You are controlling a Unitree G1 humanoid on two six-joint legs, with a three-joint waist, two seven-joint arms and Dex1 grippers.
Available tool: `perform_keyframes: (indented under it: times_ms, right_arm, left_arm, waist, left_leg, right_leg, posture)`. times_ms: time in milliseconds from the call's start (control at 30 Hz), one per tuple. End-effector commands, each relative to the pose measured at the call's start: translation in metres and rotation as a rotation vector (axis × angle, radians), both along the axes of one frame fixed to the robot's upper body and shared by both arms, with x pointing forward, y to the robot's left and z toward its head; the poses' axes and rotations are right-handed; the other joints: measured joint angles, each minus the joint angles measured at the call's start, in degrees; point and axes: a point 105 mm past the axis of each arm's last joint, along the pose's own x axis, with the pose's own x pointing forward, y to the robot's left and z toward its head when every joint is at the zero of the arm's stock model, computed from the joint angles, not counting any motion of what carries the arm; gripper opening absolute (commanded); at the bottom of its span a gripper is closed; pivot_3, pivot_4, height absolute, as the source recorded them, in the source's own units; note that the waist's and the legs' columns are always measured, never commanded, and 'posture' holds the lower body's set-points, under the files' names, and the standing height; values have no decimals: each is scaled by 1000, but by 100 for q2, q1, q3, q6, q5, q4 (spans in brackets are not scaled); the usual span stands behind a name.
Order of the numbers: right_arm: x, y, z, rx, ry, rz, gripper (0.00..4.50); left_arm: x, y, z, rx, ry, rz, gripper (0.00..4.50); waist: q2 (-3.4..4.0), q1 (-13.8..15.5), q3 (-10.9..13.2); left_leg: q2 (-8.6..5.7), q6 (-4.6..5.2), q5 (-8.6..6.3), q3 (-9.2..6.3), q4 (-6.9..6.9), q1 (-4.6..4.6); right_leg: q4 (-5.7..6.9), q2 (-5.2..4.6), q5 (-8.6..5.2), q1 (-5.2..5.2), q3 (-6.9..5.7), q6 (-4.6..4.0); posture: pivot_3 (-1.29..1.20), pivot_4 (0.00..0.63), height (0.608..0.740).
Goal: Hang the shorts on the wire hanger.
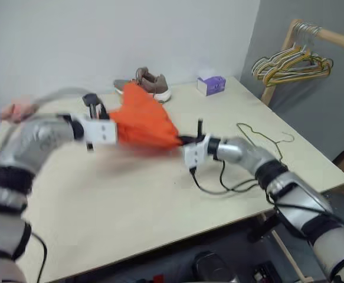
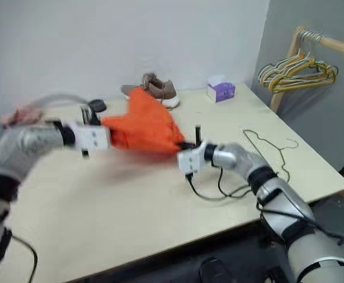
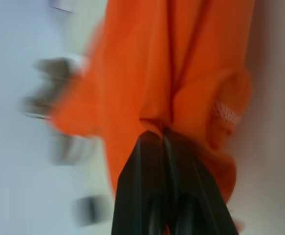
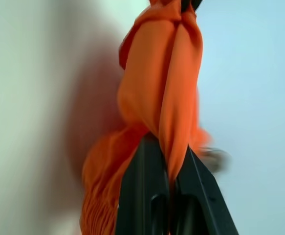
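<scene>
1. Here, through my left eye, my left gripper (image 1: 114, 131) and my right gripper (image 1: 186, 143) each have their jaws clamped on the shorts (image 1: 142, 121), which hang bunched between them above the bench (image 1: 130, 200). The wire hanger (image 1: 265, 138) lies flat on the bench near its right edge, well apart from the shorts. A shoe (image 1: 153, 84) and a small purple box (image 1: 211, 85) sit at the far side, and a pink cloth (image 1: 17, 109) lies at the far left. A bunch of hangers (image 1: 292, 62) dangles from a wooden rail (image 1: 325, 36) beyond the bench's right corner.
2. Through my right eye the same scene shows: shorts stretched between both grippers, wire hanger beside my right forearm.
3. At my left wrist, my two black fingers (image 3: 147, 196) are pinched together on orange fabric.
4. At my right wrist, my fingers (image 4: 144, 196) are closed with a fold of the shorts caught between them.
</scene>
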Motion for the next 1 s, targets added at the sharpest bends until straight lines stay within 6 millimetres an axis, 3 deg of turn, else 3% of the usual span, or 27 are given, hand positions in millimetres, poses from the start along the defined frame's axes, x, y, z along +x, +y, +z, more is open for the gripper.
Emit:
perform_keyframes:
  times_ms: [33, 233, 400, 500, 633, 900, 933, 1000]
  right_arm:
    - [-21, -25, -8, -151, 95, 39, 17]
    - [-55, -58, -20, -350, 344, 37, 17]
    - [-75, -78, -19, -458, 439, 10, 17]
    - [-83, -85, -21, -486, 489, -22, 17]
    - [-93, -86, -25, -502, 519, -33, 17]
    - [-106, -85, -31, -497, 629, -55, 17]
    - [-107, -86, -31, -499, 632, -56, 217]
    - [-111, -84, -30, -490, 656, -48, 751]
  left_arm:
    - [-55, 29, -6, -157, 278, 197, 0]
    - [-126, 5, -37, -214, 632, 158, 0]
    - [-151, -7, -45, -210, 748, 116, 0]
    - [-152, -12, -47, -213, 748, 103, 0]
    - [-153, -21, -50, -218, 763, 72, 0]
    - [-161, -33, -56, -290, 811, 44, 0]
    - [-162, -34, -56, -300, 817, 46, 0]
    - [-163, -34, -56, -310, 817, 52, 502]
  waist:
    - [-15, 13, -18]
    - [2, 457, -4]
    - [39, 725, 35]
    - [52, 810, 28]
    - [52, 854, 25]
    - [51, 840, 26]
    - [51, 841, 26]
    - [55, 840, 28]
  left_leg:
    - [2, -4, 2, -20, -5, -30]
    - [-15, 2, -20, -99, -5, 4]
    - [-6, -37, -43, -150, -36, 308]
    - [-9, -51, -51, -174, -35, 331]
    - [-8, -38, -48, -174, -37, 311]
    - [-2, -59, -68, -173, -68, 300]
    - [-2, -59, -68, -173, -71, 299]
    - [-3, -59, -68, -172, -73, 299]
  right_leg:
    - [-2, 1, 0, -21, -12, 0]
    - [-7, 2, -44, 41, -65, -27]
    - [-99, 2, -123, 357, -129, -166]
    - [-132, 0, -130, 406, -152, -177]
    - [-134, 6, -115, 389, -158, -116]
    - [-138, 17, -122, 361, -150, -108]
    - [-140, 17, -123, 360, -149, -107]
    - [-143, 17, -123, 360, -148, -107]
  posture:
    - [-187, 0, 740]
    - [-184, 0, 740]
    - [-188, 0, 740]
    - [-196, 0, 740]
    - [-204, 0, 740]
    - [-212, 0, 740]
    - [-212, 0, 740]
    - [-211, 0, 740]
